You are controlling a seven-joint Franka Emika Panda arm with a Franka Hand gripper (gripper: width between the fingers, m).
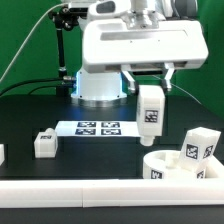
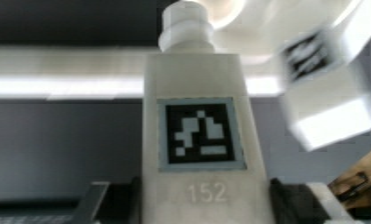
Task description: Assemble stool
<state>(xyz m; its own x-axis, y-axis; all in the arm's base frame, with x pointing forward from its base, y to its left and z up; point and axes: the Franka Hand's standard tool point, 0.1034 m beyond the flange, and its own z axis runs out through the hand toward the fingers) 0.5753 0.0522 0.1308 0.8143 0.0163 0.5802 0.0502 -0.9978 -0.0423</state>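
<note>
Wrist view: leg (image 2: 200, 105) reads "152".

Robotics lab test bench, green backdrop (image 1: 15, 20), black counter (image 1: 25, 115), white robot arm (image 1: 140, 45) standing on it, marker board (image 1: 98, 128) of black-and-white tags lying flat, long white border bar (image 1: 60, 192) along the near edge.

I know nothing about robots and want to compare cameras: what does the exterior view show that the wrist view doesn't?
Only the exterior view: the arm, the marker board and a loose leg set apart. Only the wrist view: a number printed under the tag on the gripped leg. Both: that gripped leg, tag facing the camera.
</note>
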